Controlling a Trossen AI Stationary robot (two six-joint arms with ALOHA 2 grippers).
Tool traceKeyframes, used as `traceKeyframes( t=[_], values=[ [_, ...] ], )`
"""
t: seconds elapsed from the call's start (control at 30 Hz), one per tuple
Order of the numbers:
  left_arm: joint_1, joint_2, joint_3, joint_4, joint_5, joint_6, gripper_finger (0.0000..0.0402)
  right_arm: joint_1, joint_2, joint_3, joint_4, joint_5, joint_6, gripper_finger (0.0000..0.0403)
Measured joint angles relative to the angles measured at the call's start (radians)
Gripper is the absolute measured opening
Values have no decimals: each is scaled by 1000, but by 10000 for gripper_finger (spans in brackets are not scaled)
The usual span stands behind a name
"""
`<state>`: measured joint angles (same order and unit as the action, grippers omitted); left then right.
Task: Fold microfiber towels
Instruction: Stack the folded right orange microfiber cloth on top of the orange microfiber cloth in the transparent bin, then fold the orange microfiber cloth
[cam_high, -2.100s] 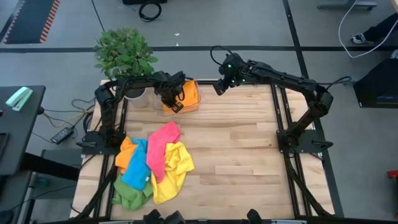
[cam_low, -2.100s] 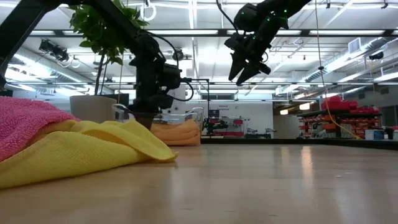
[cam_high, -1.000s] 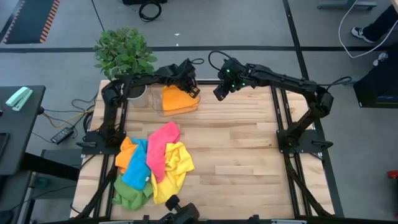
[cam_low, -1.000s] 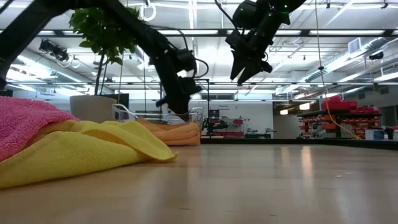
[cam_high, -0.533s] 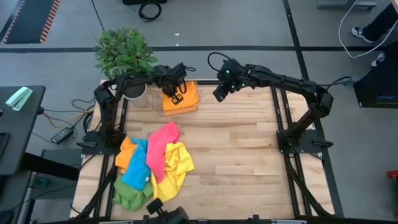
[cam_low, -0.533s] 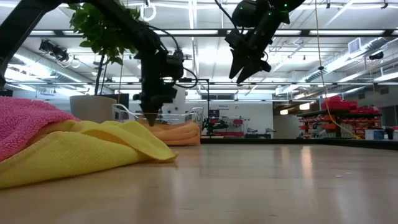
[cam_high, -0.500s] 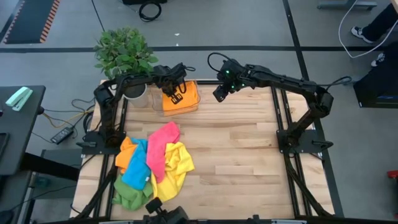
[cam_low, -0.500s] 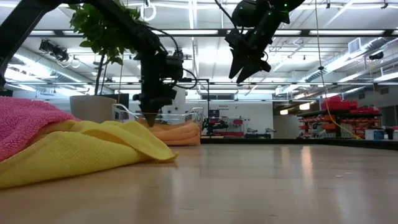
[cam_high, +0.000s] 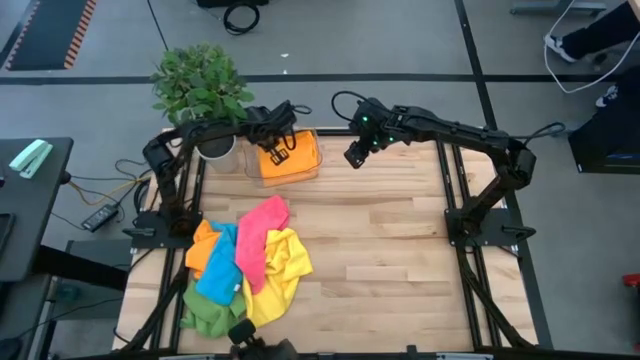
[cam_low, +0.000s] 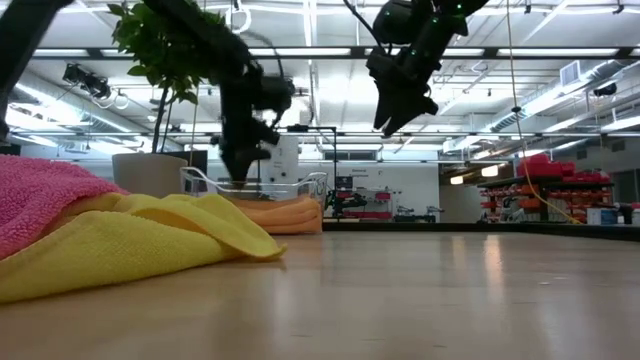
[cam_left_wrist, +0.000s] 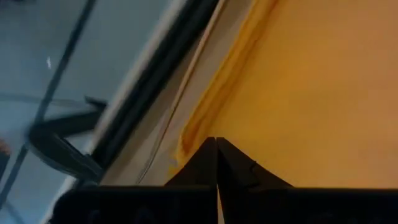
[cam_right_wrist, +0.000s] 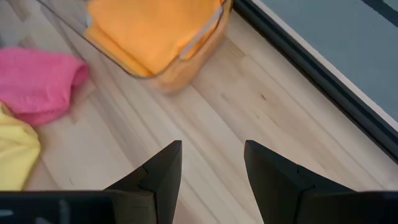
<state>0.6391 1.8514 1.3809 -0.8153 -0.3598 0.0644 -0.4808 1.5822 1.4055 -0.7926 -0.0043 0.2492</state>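
Observation:
A folded orange towel (cam_high: 298, 160) lies in a clear plastic tray (cam_high: 318, 168) at the table's far left. My left gripper (cam_high: 277, 152) is shut and points down over the towel's left part (cam_left_wrist: 311, 93), a little above the tray rim in the low view (cam_low: 233, 172). My right gripper (cam_high: 353, 157) hangs open in the air to the right of the tray, with nothing between its fingers (cam_right_wrist: 211, 146). A loose pile of pink (cam_high: 262, 225), yellow (cam_high: 282, 265), blue (cam_high: 220, 265), green (cam_high: 205, 315) and orange (cam_high: 203, 245) towels lies on the table's near left.
A potted plant (cam_high: 200, 85) in a white pot (cam_high: 217, 152) stands just left of the tray at the far left corner. Bare wooden tabletop (cam_high: 380, 250) stretches across the middle and right. The arms' dark frames run along both side edges.
My left gripper has gone from the tray's far right corner toward the table's left edge, across the orange towel, and has turned from a slant to pointing more straight down. The towel and tray have stayed where they were.

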Motion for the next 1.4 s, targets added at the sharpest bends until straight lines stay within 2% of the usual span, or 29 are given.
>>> traceKeyframes(
  t=[0.17,0.3,0.5,0.6,0.7,0.8,0.93,1.03,1.17,1.4],
  values=[
    [-129,-143,8,-108,50,-112,15,15,-9,-4,-95,0,-43,181],
    [-302,-245,-15,-257,103,-268,15,68,-77,-79,-70,-3,-73,182],
    [-620,-374,-120,-338,147,-578,9,199,-249,-326,211,-4,-16,182],
    [-748,-449,-188,-378,151,-820,33,279,-314,-443,361,-4,85,181],
    [-828,-528,-253,-553,146,-1011,71,355,-352,-524,486,-4,194,182],
    [-853,-597,-342,-617,195,-1002,114,419,-354,-556,544,-4,268,182],
    [-796,-660,-521,-553,401,-906,163,477,-335,-554,575,-2,330,181],
    [-767,-662,-630,-501,446,-882,182,505,-335,-553,600,18,416,182],
    [-738,-640,-591,-440,400,-808,187,549,-335,-553,623,95,541,182],
    [-701,-609,-638,-452,460,-707,187,657,-335,-553,656,167,703,182]
  ],
)
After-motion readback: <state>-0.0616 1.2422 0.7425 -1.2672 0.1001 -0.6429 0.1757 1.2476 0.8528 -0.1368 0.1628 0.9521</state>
